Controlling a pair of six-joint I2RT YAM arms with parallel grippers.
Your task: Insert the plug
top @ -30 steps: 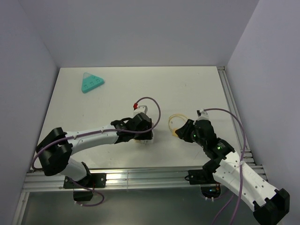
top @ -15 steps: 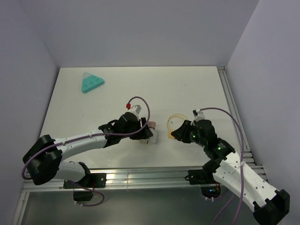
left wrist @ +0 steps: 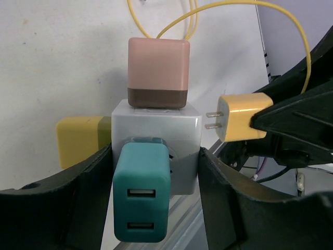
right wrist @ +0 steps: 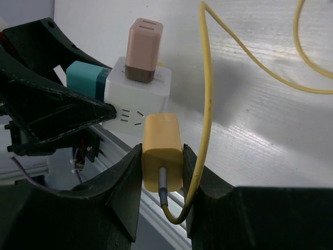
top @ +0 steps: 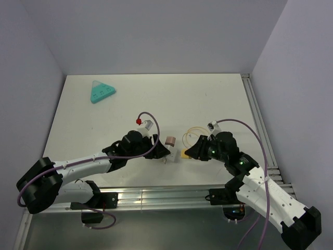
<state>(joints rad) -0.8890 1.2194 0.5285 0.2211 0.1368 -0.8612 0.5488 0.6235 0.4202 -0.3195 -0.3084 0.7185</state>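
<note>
My left gripper is shut on a white cube socket, its fingers on the cube's two sides. The cube carries a pink-and-brown adapter on top, a teal USB adapter on the face towards the camera, and a yellow one on its left. My right gripper is shut on a yellow plug with a yellow cable. In the left wrist view the plug points its two prongs at the cube's right face, a small gap away. The top view shows plug and cube side by side.
A teal triangular piece lies at the far left of the table. The cable's loop rests behind the plug. Aluminium rails run along the near edge and the right edge.
My left arm has turned the cube towards the right arm. My right gripper has moved left with the yellow plug, closing the gap to the cube.
</note>
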